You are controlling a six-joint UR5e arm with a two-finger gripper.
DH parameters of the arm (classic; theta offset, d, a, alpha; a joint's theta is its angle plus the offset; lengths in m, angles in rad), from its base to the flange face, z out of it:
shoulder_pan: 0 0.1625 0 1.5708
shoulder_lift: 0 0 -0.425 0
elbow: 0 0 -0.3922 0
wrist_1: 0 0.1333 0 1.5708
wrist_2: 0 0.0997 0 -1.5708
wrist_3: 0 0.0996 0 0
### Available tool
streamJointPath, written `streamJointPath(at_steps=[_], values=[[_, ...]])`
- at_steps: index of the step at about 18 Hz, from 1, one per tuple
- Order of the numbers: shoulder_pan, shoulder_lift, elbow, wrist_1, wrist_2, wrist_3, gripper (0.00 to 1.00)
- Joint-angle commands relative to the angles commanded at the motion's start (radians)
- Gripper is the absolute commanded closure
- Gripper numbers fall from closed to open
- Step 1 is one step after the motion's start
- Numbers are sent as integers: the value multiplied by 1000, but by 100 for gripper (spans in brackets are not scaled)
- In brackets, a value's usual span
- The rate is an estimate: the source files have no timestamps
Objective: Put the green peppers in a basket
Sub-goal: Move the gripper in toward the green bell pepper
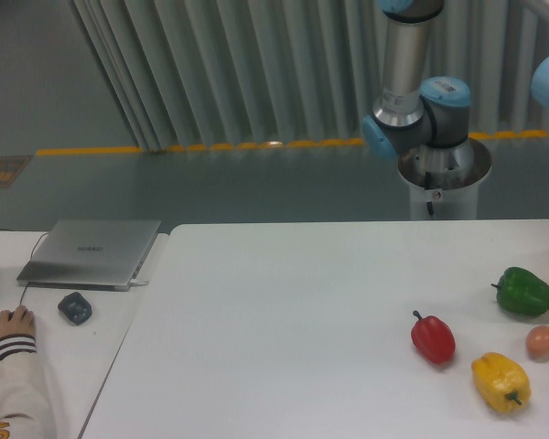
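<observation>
A glossy dark green bell pepper [523, 291] lies on the white table [302, 311] near its right edge. No basket shows in the view. The arm's base and lower joints [419, 119] stand behind the table's far edge at the right. The gripper itself is out of the frame.
A red pepper [433, 337], a yellow pepper [501, 381] and a small orange-brown egg-like object [541, 341] lie close to the green pepper. On a side table at the left are a closed laptop [91, 251], a dark mouse [74, 307] and a person's hand [12, 329].
</observation>
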Motion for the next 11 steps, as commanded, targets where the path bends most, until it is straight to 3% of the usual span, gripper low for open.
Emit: streamJointPath(at_steps=[6, 11], values=[[-2, 0, -9, 9, 0, 8, 0], [-8, 26, -77, 81, 2, -2, 0]])
